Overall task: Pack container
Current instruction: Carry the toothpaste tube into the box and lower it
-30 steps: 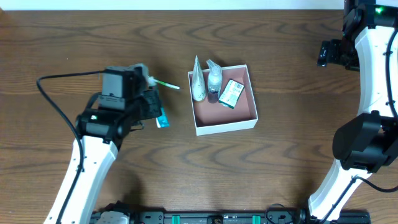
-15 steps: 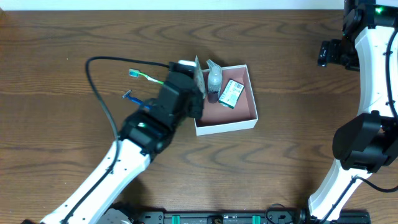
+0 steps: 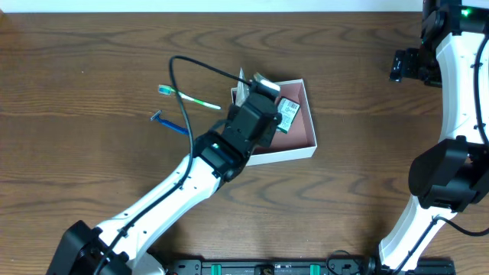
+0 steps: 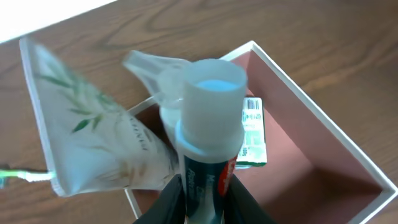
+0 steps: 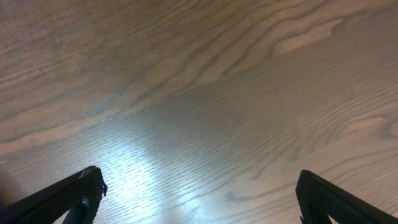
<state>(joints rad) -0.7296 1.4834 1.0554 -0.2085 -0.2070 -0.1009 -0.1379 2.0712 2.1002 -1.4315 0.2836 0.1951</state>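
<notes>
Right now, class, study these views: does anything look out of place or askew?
Yes. The white leaf-printed soft tube sits askew, propped at the back left corner of the shallow white-walled, pink-lined box, its flat end jutting past the rim instead of lying inside.

Bright even light; glare patch on table (image 5: 137, 168); near tube (image 4: 208, 118) blurred

No wording I can read from here.
I see a barcode on the green-and-white packet (image 4: 254, 134) — its print is too small to read; the faint lettering on the leaf-printed pouch (image 4: 93, 137) and the tube (image 4: 208, 171) is blurred.
</notes>
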